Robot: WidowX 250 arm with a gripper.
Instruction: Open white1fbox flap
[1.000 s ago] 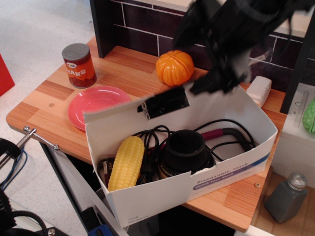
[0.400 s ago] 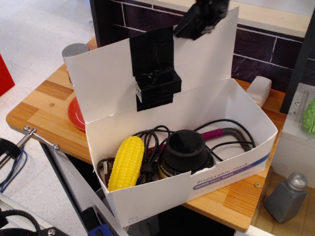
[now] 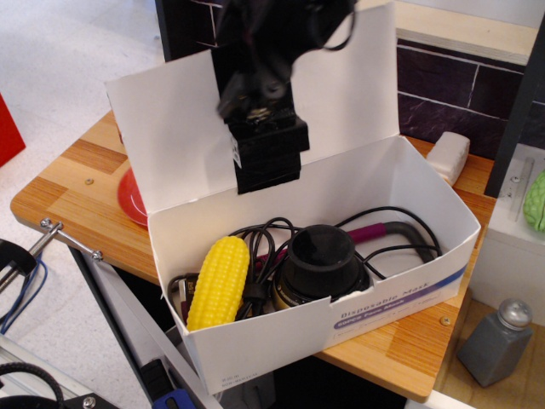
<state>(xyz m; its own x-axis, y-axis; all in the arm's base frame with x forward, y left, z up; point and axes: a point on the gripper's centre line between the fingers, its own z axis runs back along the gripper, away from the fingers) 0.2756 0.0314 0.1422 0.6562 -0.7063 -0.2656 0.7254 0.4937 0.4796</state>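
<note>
The white1fbox (image 3: 375, 300) sits on the wooden table (image 3: 72, 183) with its purple-blue label band facing front. Its flap (image 3: 170, 136) stands upright at the back, leaning slightly away, so the inside is exposed. A black tape patch (image 3: 268, 153) sits at the flap's middle. My gripper (image 3: 252, 89) is a blurred black shape at the top centre, in front of the flap and just above the tape patch. I cannot tell whether its jaws are open or shut, or whether it touches the flap.
Inside the box lie a yellow corn cob (image 3: 219, 281), a black round device (image 3: 319, 260) and cables. A red plate (image 3: 132, 198) peeks out behind the flap. A white block (image 3: 449, 156) and a grey shaker (image 3: 498, 341) are at the right.
The flap has swung from leaning forward over the box up to upright. My gripper has moved from the upper right leftwards, in front of the flap.
</note>
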